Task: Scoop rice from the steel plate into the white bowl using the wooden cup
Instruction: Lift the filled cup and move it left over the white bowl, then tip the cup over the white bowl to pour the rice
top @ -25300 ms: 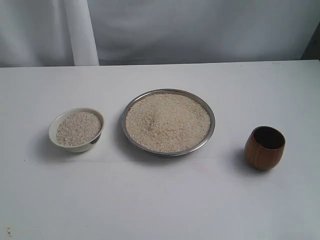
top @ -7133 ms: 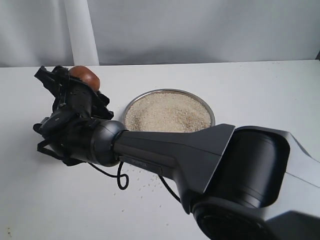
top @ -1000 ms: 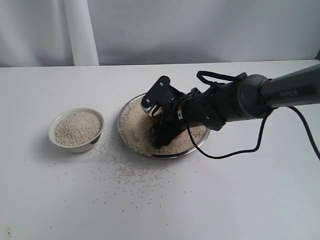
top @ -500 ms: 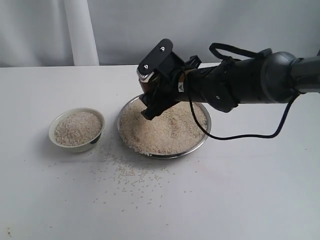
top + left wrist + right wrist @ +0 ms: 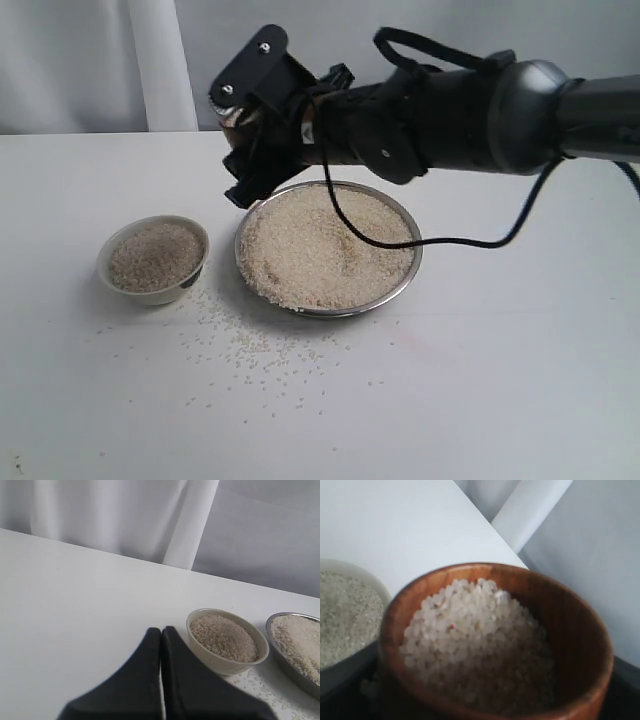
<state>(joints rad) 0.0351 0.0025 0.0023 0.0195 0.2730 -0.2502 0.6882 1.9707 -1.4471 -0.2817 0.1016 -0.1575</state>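
Observation:
My right gripper (image 5: 243, 130) is shut on the wooden cup (image 5: 232, 117), held in the air above the far left rim of the steel plate (image 5: 330, 311). The right wrist view shows the reddish-brown cup (image 5: 570, 630) upright and heaped with rice (image 5: 470, 630). More rice (image 5: 325, 245) fills the plate. The white bowl (image 5: 153, 290), left of the plate, holds rice too; its rim (image 5: 375, 582) shows beside and below the cup. My left gripper (image 5: 161, 630) is shut and empty, high over the table, off to the side; the exterior view does not show it.
Loose grains (image 5: 250, 345) lie scattered on the white table in front of the bowl and plate, also beside the bowl (image 5: 250, 682). The plate's rim (image 5: 287, 662) shows at the left wrist view's edge. A white curtain and pole (image 5: 160, 65) close off the back.
Over the last second the right gripper has lifted the cup out of the rice in the plate and carried it up and to the left, toward the bowl's side.

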